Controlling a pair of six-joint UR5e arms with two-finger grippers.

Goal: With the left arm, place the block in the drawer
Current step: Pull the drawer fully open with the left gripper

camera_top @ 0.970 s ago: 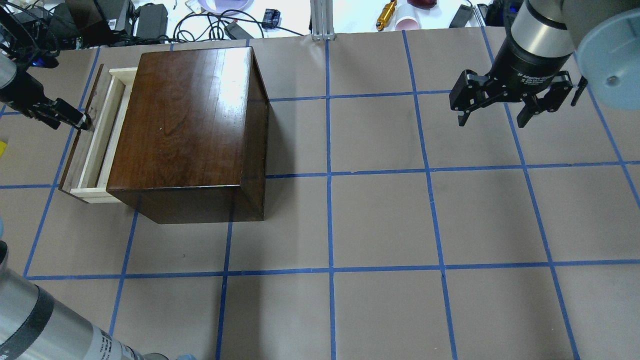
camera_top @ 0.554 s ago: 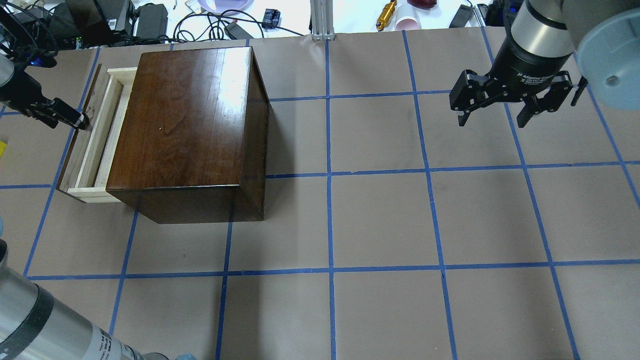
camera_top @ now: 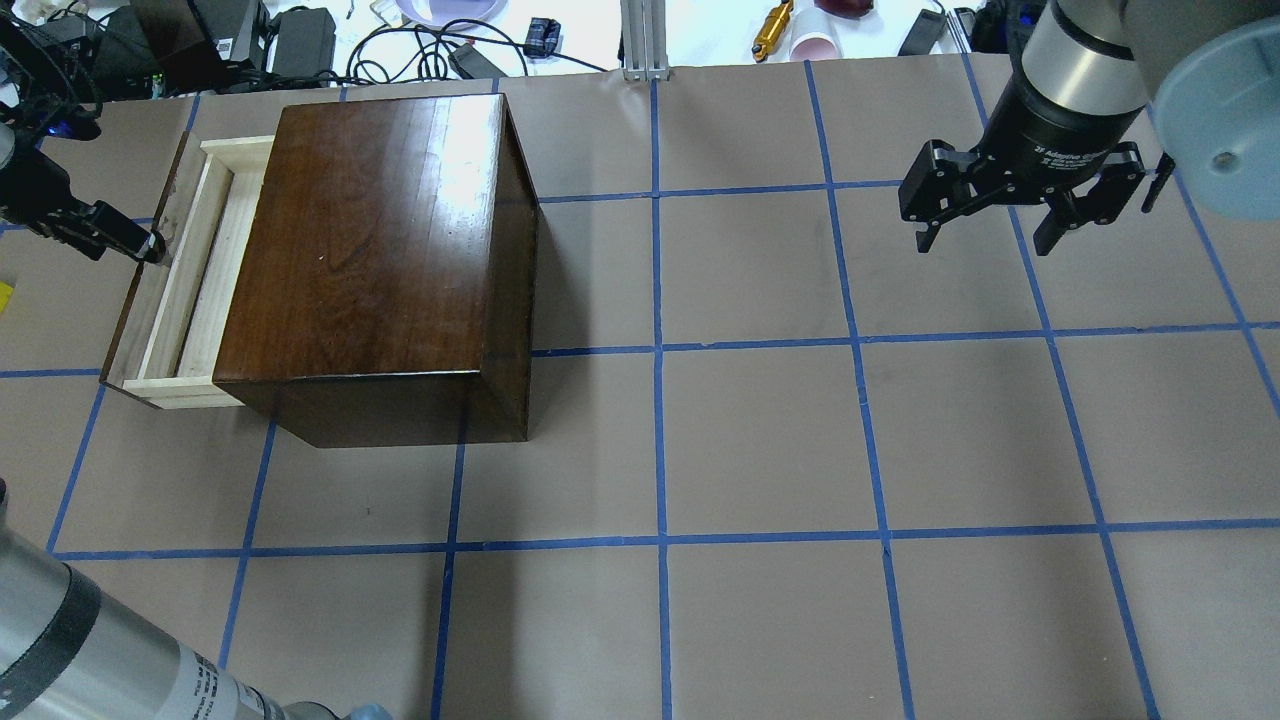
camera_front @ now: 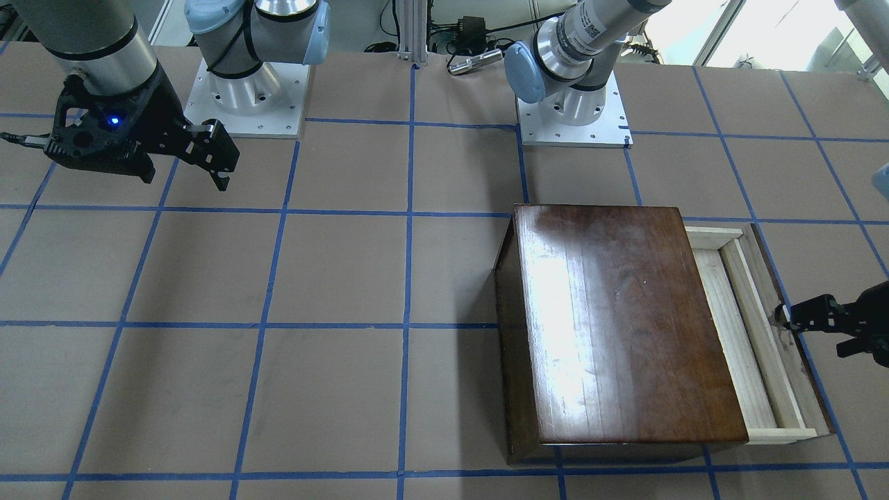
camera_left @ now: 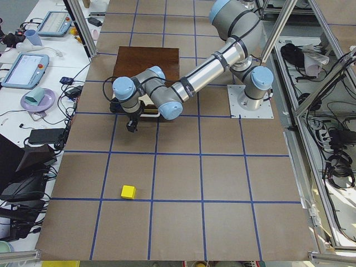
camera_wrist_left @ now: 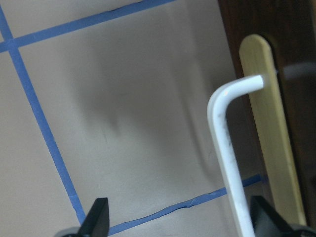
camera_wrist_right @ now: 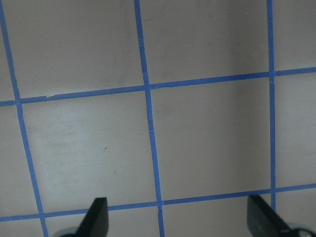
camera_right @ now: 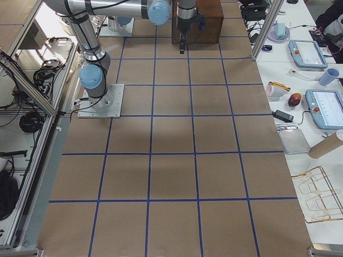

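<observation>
Outward goes the drawer [camera_top: 170, 290]: it shows more of its pale-wood floor than a second ago, and the left gripper [camera_top: 140, 243] at its dark front has drawn back with it toward the table's left end; nearest from that end, the yellow block [camera_left: 128, 192] sits alone on the brown paper, well apart from the drawer and from both grippers, so the placing itself is not yet begun; next comes the left gripper, low and level at the drawer front, and its wrist camera shows the jaws spread wide, clamped on nothing; the white metal pull [camera_wrist_left: 226, 148] runs between them, just beside one fingertip [camera_wrist_left: 269, 222], which looks tucked between the pull and the wood, so my reading is that the finger is hooked there to drag the drawer rather than pinch it; the drawer stands partly out of the glossy dark-brown box [camera_top: 370, 240], its tray facing up, and the opening is probably already wide enough for so small a cube; farthest off, the right gripper [camera_top: 985, 238] hangs above bare table [camera_top: 760, 440] with its jaws wide apart and empty, parked clear since this job belongs to the other arm; the likely next step is to free the finger from the pull and reach for the block.
</observation>
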